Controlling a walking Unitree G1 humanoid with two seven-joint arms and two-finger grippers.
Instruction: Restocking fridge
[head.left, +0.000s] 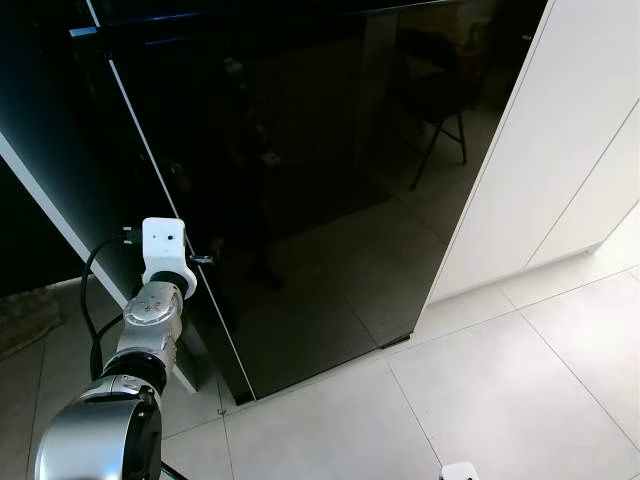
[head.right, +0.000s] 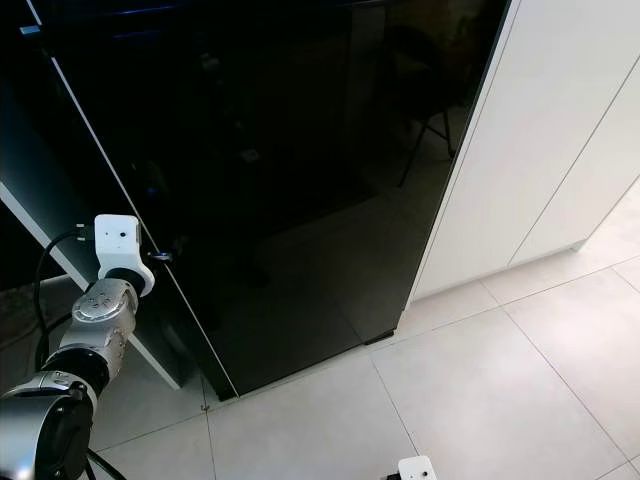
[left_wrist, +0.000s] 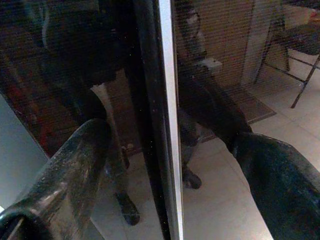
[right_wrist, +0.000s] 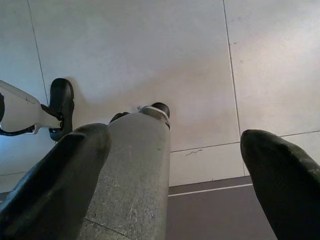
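Observation:
The fridge's tall black glass door (head.left: 330, 180) fills the middle of the head views and mirrors the room. My left arm reaches up to the door's left edge. The left gripper (head.left: 200, 260) is open there, just beyond its white wrist housing (head.left: 165, 250). In the left wrist view its two black fingers (left_wrist: 70, 170) stand on either side of the door's pale edge strip (left_wrist: 167, 100), not closed on it. The right gripper (right_wrist: 175, 150) hangs low and open, pointing at the floor, with my silver leg (right_wrist: 135, 175) behind it.
White cabinet fronts (head.left: 560, 150) stand directly right of the fridge. Pale floor tiles (head.left: 480, 400) spread in front and to the right. A dark mat (head.left: 25, 315) lies on the floor at the far left. The fridge's dark side panel (head.left: 60, 120) runs behind my left arm.

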